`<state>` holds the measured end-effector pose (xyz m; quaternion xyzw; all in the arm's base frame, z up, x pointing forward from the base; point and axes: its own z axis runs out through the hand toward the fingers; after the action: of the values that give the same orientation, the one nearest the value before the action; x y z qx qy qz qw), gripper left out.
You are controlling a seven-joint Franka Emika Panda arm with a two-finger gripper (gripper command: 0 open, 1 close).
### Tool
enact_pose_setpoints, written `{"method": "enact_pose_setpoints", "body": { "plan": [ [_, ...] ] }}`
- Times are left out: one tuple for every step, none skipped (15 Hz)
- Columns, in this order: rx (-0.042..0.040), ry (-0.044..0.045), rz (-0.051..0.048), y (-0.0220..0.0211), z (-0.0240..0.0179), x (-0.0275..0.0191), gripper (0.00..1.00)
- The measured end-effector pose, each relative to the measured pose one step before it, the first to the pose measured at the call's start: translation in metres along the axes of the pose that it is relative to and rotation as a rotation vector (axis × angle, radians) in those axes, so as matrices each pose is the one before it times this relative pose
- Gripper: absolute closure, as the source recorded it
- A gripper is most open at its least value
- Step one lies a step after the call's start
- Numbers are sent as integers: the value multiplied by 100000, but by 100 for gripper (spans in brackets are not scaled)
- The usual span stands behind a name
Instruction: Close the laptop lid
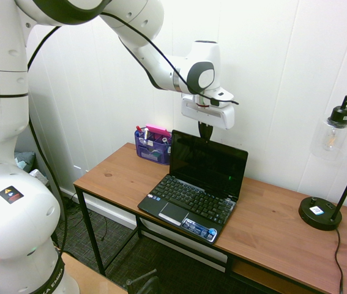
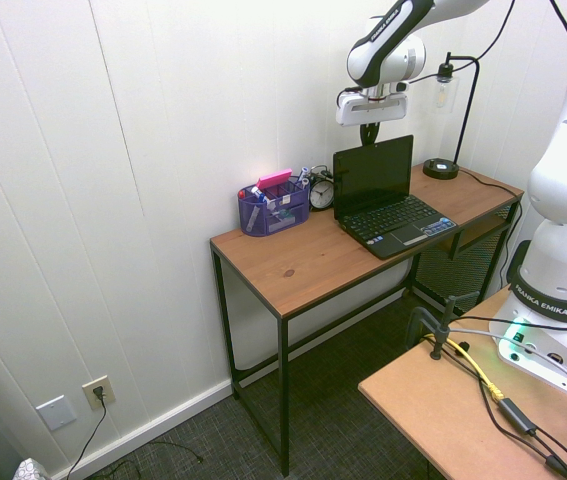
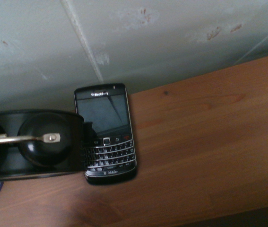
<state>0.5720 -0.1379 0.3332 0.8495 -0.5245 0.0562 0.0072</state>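
Pincer [image 1: 205, 130]: just above top edge of laptop lid [image 1: 208, 164], fingers close together, shut w/ nothing in them.
Laptop lid: up, open, black screen off, near back of worktop [image 1: 271, 223].
Keyboard [image 1: 191, 199]: flat, blue stickers at front.
Purple pen box [image 1: 153, 146]: beside laptop, by wall.
Lamp [image 1: 329, 177]: far end.
Phone [image 3: 105, 132]: behind laptop, next to black clock [image 3: 32, 144].

The first exterior view sits high beside the arm's base, looking down at the desk [image 1: 271, 214] from its front right, near. The second stands farther back off the desk's other end, facing the wall. Both share the laptop [image 1: 194, 187] and desk. The wrist view looks down close behind the laptop at a phone [image 3: 105, 132].
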Motion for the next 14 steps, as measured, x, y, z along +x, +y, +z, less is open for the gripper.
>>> {"method": "enact_pose_setpoints", "body": {
  "plan": [
    [-627,-698,450,646,199,-252,100],
    [-926,-879,555,749,440,-259,100],
    [-926,-813,540,752,600,-238,100],
    [-1059,-900,550,666,658,-191,100],
    [-1107,-993,395,566,615,-188,100],
    [-1106,-1009,388,572,606,-169,100],
    [-922,-791,381,535,587,-135,100],
    [-714,-725,173,470,588,-198,100],
    [-1179,-1092,60,509,708,-333,100],
    [-1275,-1166,154,507,699,-313,100],
    [-1187,-1400,164,483,734,-369,100],
    [-1149,-1622,38,438,807,-360,100],
    [-1099,-1457,-31,361,777,-303,100],
    [-1137,-1521,-228,271,842,-234,100]
  ]
}}
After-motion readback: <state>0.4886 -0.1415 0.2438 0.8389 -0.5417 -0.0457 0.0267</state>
